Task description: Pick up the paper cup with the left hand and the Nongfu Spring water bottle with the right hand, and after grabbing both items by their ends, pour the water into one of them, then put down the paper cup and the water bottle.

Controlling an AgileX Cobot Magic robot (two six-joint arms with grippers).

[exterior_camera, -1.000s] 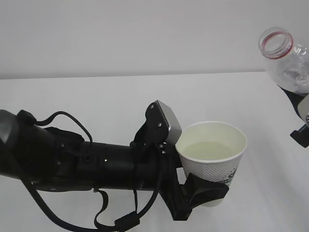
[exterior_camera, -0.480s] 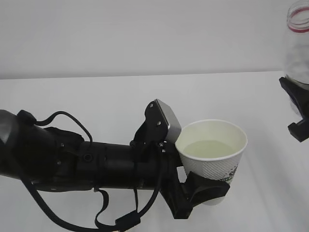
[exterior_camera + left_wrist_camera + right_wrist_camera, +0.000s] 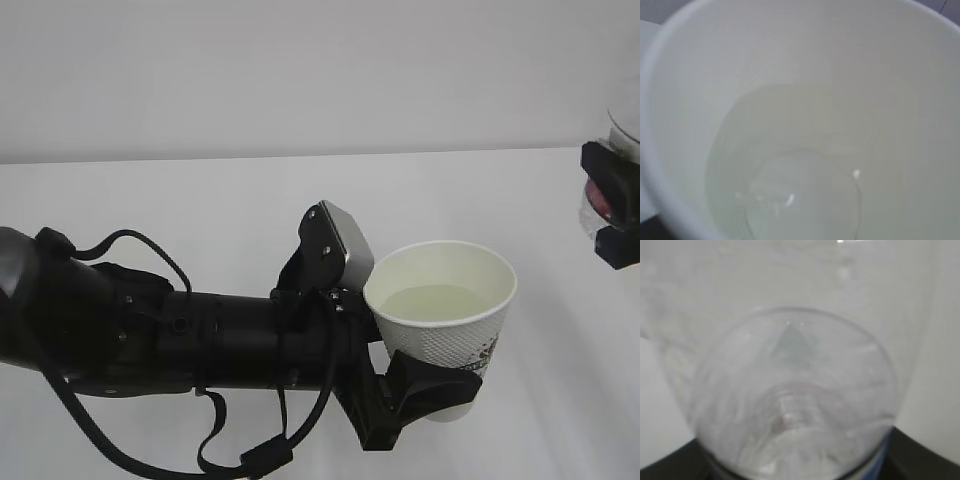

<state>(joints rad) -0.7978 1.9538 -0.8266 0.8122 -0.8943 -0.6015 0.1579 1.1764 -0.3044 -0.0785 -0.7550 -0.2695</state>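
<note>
The left hand (image 3: 425, 395) is clamped on the water-filled cup (image 3: 445, 310), held above the table (image 3: 200, 210); the right hand (image 3: 612, 215) grips the bottle (image 3: 795, 400).

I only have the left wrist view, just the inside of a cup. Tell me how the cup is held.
Observer: The left claw grips the paper cup low on its side, upright, above the table.
Operator: Report the bottle.
Observer: The water bottle sits in the right claw at the right edge of the exterior view, well clear of the cup.
Operator: Say what the right wrist shows.
Observer: The bottle's clear body, close up and blurry, and the black claw fingers at the bottom.
</note>
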